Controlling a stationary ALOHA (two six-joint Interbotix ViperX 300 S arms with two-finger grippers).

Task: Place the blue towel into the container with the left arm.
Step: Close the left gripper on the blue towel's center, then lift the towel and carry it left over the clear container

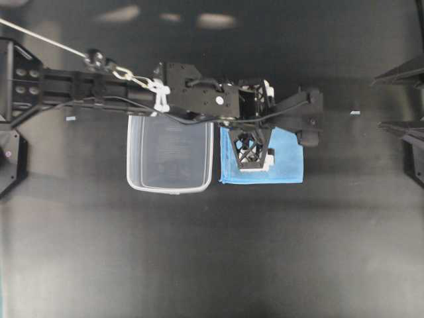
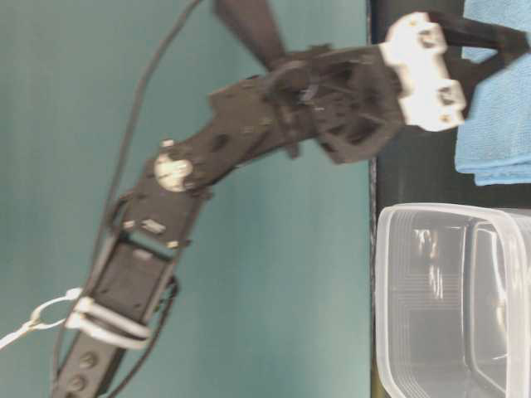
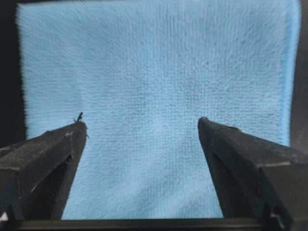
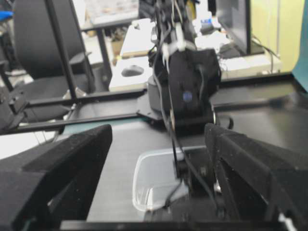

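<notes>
The left arm's black pointed gripper (image 3: 142, 127) hangs spread wide above the light-blue square microfibre towel (image 3: 154, 96), one finger (image 3: 45, 154) at eight o'clock and the other at four o'clock in the wrist view, with bare cloth between them and nothing pinched. Whether the tips already touch the pile cannot be told. From overhead, the towel (image 1: 286, 159) lies flat on the black tabletop (image 1: 212, 265), just beside the clear translucent rectangular plastic tub (image 1: 170, 154), which sits at its nine o'clock, empty. The long black left arm (image 1: 132, 89) reaches over the tub's far rim to get there.

The step in hand looks like the approach to grasp. Next, the fingers likely need to press down and close to bunch a fold, then lift and carry toward nine o'clock.

The right gripper (image 4: 159, 144) is parked well away, fingers apart.
</notes>
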